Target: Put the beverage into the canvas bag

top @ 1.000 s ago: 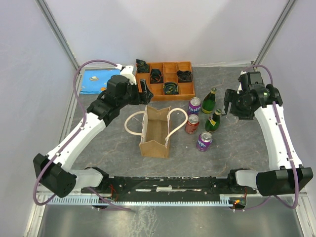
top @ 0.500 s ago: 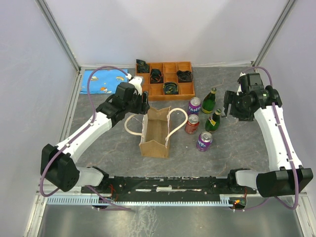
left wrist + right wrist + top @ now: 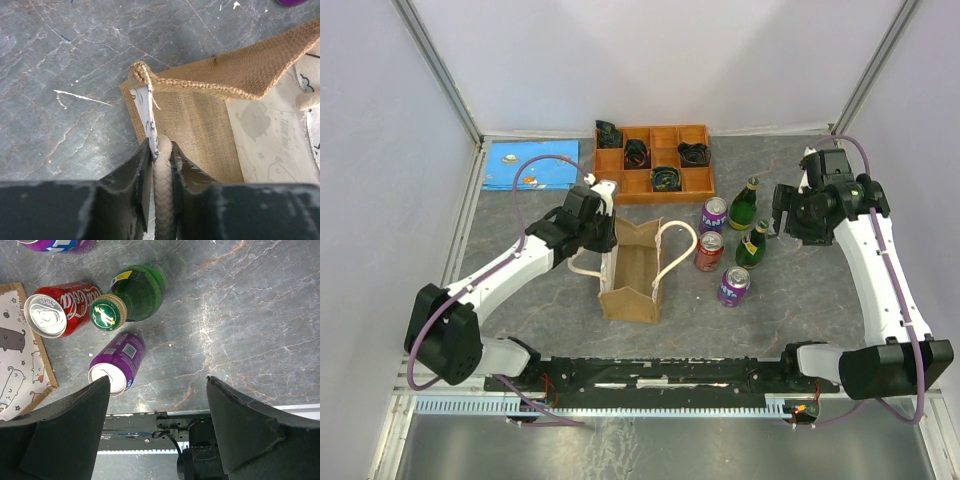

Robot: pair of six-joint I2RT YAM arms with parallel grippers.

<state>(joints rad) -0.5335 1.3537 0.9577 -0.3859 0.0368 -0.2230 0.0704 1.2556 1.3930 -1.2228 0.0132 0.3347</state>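
Observation:
The canvas bag (image 3: 632, 270) stands open in the middle of the table, tan with cream rope handles. My left gripper (image 3: 605, 236) is at its far left rim. In the left wrist view that gripper (image 3: 161, 150) is shut on the rope handle (image 3: 163, 190) and the edge of the bag wall (image 3: 200, 125). Right of the bag stand the beverages: a red can (image 3: 709, 251), two purple cans (image 3: 733, 285) (image 3: 715, 213) and two green bottles (image 3: 754, 243) (image 3: 745, 203). My right gripper (image 3: 157, 380) hangs open above the table right of the bottles, holding nothing. Below it I see the red can (image 3: 55, 315), a green bottle (image 3: 130, 300) and a purple can (image 3: 115, 367).
A wooden compartment tray (image 3: 692, 183) with dark coiled items sits at the back centre. A blue printed sheet (image 3: 530, 165) lies at the back left. The arms' base rail (image 3: 650, 375) runs along the near edge.
My left arm has come down and forward from the tray to the bag's left rim and closed on the handle. The right arm has barely moved.

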